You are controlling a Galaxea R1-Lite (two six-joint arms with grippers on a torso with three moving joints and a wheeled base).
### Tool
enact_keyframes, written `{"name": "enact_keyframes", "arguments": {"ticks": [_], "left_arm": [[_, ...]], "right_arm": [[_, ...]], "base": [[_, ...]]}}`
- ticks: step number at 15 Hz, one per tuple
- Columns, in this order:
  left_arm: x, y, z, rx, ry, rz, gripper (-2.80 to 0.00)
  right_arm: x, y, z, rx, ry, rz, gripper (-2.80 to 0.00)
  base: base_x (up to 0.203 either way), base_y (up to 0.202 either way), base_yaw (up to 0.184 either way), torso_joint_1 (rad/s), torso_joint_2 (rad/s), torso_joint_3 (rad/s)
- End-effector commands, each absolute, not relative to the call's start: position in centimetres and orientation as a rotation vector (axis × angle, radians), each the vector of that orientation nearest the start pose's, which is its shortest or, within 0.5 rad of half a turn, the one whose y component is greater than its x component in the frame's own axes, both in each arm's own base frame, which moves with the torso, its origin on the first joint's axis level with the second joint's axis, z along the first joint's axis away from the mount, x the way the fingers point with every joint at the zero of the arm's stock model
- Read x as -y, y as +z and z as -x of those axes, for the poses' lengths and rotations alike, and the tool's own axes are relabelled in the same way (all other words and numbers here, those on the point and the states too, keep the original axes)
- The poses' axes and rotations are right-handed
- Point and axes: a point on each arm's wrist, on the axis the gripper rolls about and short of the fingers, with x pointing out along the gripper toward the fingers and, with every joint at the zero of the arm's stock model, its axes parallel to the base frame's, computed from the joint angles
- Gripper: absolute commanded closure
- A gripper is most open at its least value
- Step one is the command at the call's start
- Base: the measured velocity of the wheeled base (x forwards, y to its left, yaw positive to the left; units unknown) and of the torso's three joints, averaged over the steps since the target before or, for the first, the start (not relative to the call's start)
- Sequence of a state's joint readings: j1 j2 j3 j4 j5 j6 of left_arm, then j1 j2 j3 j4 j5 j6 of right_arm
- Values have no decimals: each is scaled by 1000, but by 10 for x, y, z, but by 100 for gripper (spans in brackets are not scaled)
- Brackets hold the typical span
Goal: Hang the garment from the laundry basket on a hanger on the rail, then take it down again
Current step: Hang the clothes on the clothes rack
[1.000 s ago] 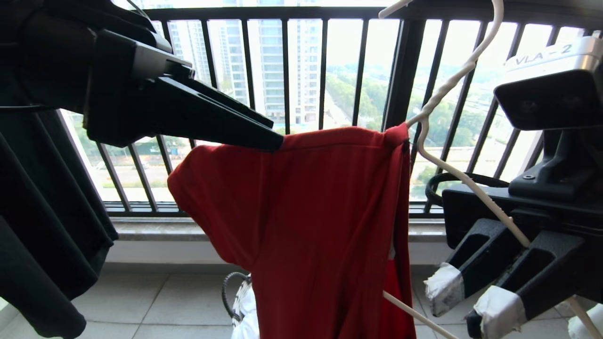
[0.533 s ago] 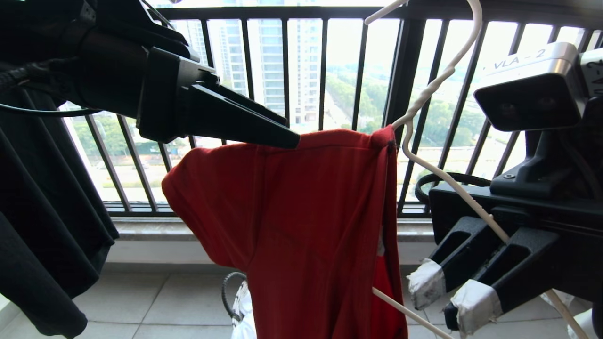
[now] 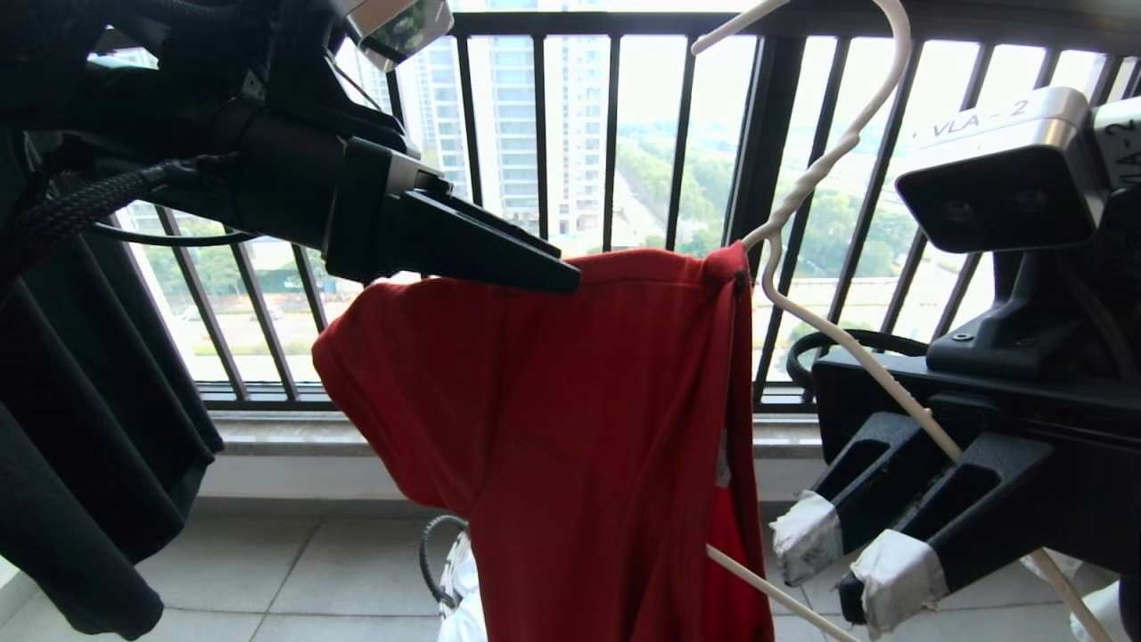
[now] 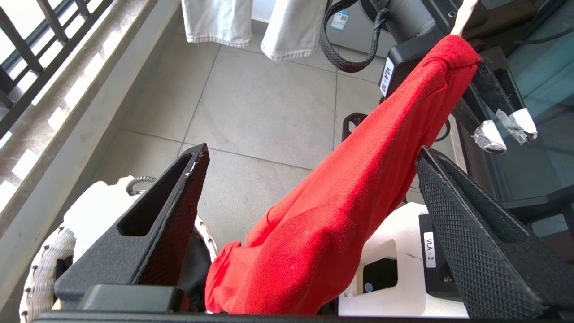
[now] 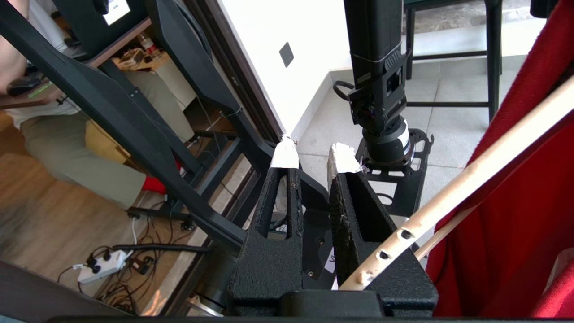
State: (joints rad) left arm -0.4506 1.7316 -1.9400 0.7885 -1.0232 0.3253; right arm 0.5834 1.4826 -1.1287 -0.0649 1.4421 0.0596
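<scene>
The garment (image 4: 341, 202) runs between the left gripper's (image 4: 309, 188) spread jaws

Red garment (image 3: 579, 428) drapes from one arm of the tilted off-white hanger (image 3: 829, 160).

You've got a red garment (image 3: 579, 428), off-white hanger (image 3: 838, 143), black railing (image 3: 615, 134), white-taped tips on right hand (image 3: 851, 553).
</scene>
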Motion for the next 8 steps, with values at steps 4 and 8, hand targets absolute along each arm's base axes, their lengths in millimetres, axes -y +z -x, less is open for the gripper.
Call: {"name": "enact_keyframes", "arguments": {"ticks": [4, 8], "left_arm": [[144, 346, -252, -415, -1483, -79, -280], [150, 342, -247, -469, -1456, -101, -280]], "right_arm": [[-152, 287, -190, -366, 2007, -179, 0], [-149, 290, -189, -353, 2000, -175, 0]], "base": [[0, 0, 0, 0, 0, 0], [0, 0, 0, 0, 0, 0]]}}
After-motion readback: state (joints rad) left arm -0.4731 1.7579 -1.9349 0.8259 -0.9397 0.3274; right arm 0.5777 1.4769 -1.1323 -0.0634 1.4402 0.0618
